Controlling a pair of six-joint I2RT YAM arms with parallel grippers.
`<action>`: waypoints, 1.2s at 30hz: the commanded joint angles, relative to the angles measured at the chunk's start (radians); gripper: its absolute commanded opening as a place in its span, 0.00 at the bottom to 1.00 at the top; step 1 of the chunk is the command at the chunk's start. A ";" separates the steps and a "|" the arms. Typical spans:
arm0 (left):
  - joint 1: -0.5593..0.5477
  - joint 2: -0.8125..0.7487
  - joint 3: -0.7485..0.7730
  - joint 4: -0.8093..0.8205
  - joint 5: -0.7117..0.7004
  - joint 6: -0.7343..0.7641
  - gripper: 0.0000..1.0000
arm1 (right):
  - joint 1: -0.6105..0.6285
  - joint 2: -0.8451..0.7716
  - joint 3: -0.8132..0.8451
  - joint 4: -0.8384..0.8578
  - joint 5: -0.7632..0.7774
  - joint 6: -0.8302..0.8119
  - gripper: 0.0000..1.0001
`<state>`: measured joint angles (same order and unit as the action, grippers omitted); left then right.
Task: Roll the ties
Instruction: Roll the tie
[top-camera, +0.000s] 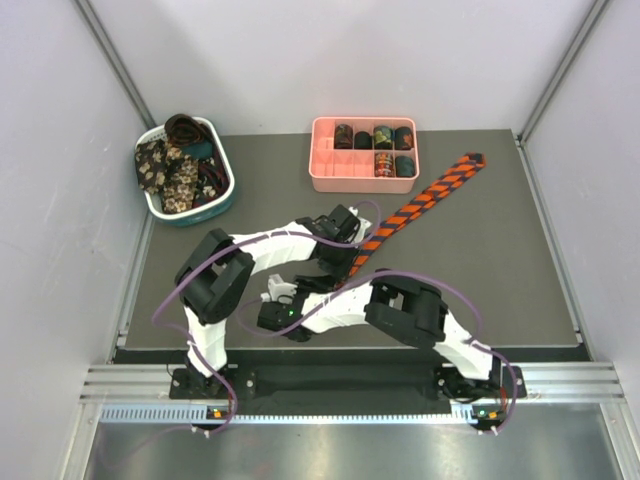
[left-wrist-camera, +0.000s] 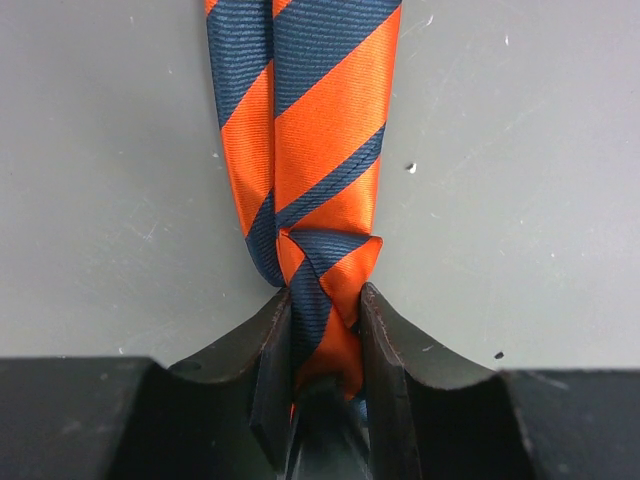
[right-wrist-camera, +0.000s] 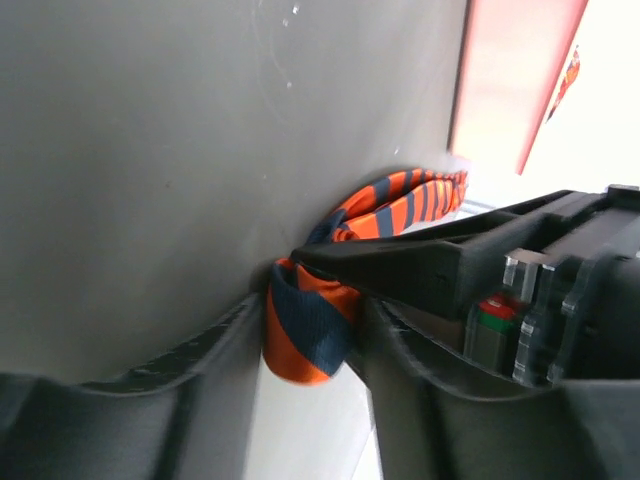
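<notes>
An orange-and-dark striped tie (top-camera: 430, 195) lies diagonally across the grey mat, its wide end at the far right. Its near end is folded into a small coil (left-wrist-camera: 325, 265). My left gripper (top-camera: 345, 262) points down onto that end and is shut on it; in the left wrist view the coil fills the gap of the gripper (left-wrist-camera: 325, 300). My right gripper (top-camera: 318, 288) comes in low from the side. In the right wrist view the same coil (right-wrist-camera: 305, 335) sits between its fingers (right-wrist-camera: 310, 300), which press on both sides, with a left finger (right-wrist-camera: 430, 265) lying across the top.
A pink compartment tray (top-camera: 330, 178) at the back centre holds several rolled ties (top-camera: 383, 135). A white-and-teal basket (top-camera: 225, 200) at the back left holds loose floral and dark ties (top-camera: 170, 170). White walls close in the mat on three sides.
</notes>
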<state>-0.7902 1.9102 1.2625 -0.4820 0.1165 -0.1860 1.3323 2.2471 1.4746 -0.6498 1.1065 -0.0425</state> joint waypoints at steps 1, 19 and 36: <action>0.000 0.056 -0.005 -0.136 0.020 0.011 0.35 | -0.041 0.068 0.013 -0.056 -0.091 0.068 0.42; 0.020 0.018 0.138 -0.112 0.012 0.025 0.58 | -0.030 -0.060 -0.057 0.102 -0.145 0.050 0.00; 0.400 -0.514 -0.360 0.344 0.046 -0.213 0.81 | -0.084 -0.360 -0.304 0.441 -0.430 -0.066 0.00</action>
<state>-0.4179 1.4456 0.9653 -0.2478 0.1421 -0.3405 1.2842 1.9900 1.1908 -0.3325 0.7994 -0.1127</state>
